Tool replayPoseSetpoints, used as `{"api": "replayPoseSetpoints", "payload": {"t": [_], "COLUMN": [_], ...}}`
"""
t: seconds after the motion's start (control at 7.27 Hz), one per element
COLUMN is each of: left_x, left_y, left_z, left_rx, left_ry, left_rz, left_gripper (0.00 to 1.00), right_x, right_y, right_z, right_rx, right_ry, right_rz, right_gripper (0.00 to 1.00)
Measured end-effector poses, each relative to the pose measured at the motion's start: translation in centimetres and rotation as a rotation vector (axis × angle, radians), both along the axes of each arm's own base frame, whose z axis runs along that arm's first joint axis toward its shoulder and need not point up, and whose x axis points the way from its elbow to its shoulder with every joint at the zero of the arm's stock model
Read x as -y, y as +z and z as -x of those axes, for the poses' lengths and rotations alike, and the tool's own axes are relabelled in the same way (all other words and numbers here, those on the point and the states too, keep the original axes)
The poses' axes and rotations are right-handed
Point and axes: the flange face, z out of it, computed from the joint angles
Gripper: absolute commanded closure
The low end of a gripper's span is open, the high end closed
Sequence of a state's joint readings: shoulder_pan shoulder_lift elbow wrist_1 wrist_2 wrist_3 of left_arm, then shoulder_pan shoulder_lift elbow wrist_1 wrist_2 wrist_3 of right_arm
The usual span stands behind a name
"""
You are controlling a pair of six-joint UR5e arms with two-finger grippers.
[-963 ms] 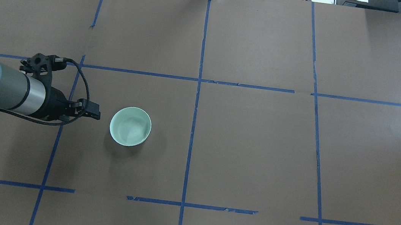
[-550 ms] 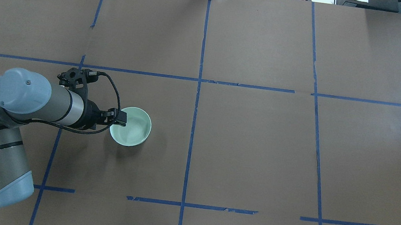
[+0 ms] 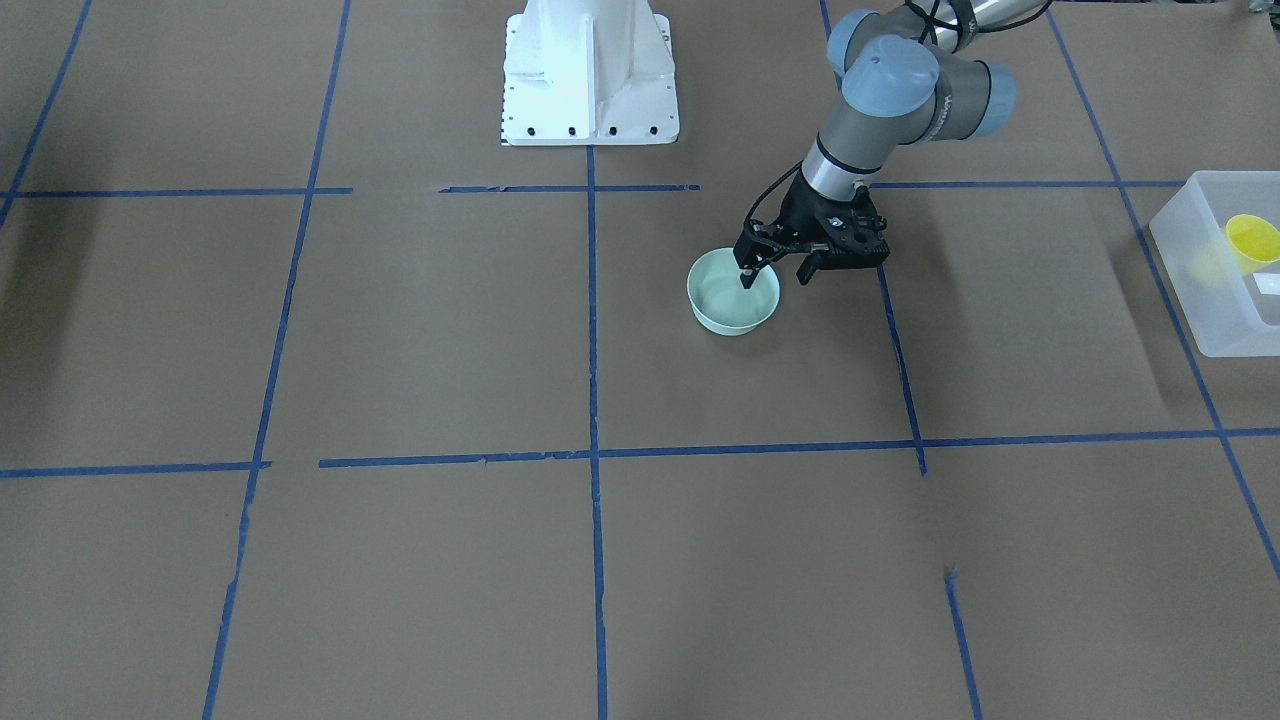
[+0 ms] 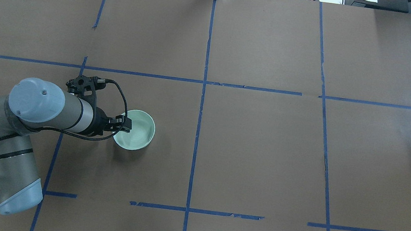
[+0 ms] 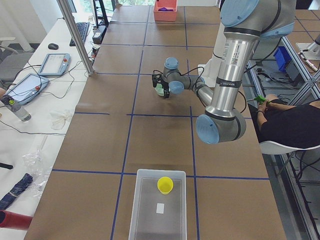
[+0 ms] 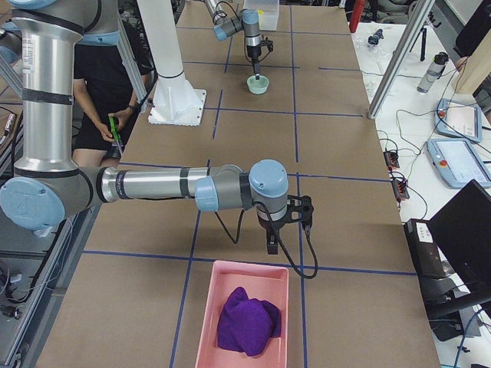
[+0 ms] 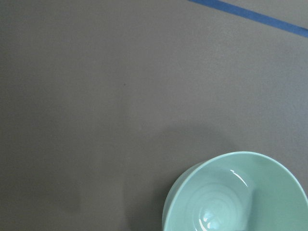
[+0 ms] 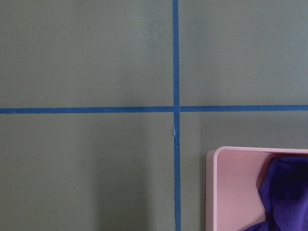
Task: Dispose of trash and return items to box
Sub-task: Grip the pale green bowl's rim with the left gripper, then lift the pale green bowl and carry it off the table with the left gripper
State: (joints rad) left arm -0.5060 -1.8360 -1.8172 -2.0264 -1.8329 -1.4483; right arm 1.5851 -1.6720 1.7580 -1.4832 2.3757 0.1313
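The left gripper [image 3: 775,280], spread open, straddles the green bowl's [image 3: 733,305] rim, one finger inside, one outside. Well away from the bowl, a yellow cup [image 3: 1252,240] sits in the frosted box [image 3: 1185,290]. Farthest from the bowl is the right gripper [image 6: 272,244]; whether it is open or closed cannot be told.

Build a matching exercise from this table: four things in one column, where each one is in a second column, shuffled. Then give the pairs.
Things
1. mint-green bowl
2. yellow cup
3. purple cloth
4. left tool

Places
A. inside the pink tray
B. open, astride the bowl's rim
C. upright on the brown paper
D. inside the translucent bin

Pairs: 1-C, 2-D, 3-A, 4-B
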Motion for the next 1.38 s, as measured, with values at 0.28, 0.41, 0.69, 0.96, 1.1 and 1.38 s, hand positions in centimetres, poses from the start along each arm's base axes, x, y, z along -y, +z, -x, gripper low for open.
{"api": "replayPoseSetpoints", "payload": {"t": [0.28, 0.41, 0.69, 0.96, 1.1, 1.38], "left_x": [0.1, 0.1, 0.1, 0.0, -0.1, 1.5], "left_y": [0.6, 0.8, 0.7, -1.0, -2.7, -5.6], "left_z": [-0.5, -0.6, -0.7, 0.2, 1.5, 6.2], "left_rx": [0.013, 0.018, 0.029, 0.014, 0.010, 0.028], "left_ry": [-0.001, 0.000, 0.001, -0.001, -0.005, -0.034], "left_rz": [0.005, 0.008, 0.014, 0.009, 0.012, 0.038], "left_gripper": [0.91, 1.00, 1.00, 1.00, 1.00, 1.00], "right_x": [0.0, 0.0, 0.1, -0.1, -0.3, -1.2], "right_y": [-0.1, -0.2, -0.7, -1.3, -1.3, 0.0], "right_z": [0.1, 0.2, 0.2, 0.4, 0.6, 0.6], "right_rx": [0.003, 0.002, 0.005, 0.043, 0.066, 0.073], "right_ry": [-0.003, -0.007, -0.014, -0.014, -0.015, -0.016], "right_rz": [-0.005, -0.011, -0.026, -0.022, -0.014, 0.012], "right_gripper": [0.00, 0.00, 0.00, 0.00, 0.00, 0.00]}}
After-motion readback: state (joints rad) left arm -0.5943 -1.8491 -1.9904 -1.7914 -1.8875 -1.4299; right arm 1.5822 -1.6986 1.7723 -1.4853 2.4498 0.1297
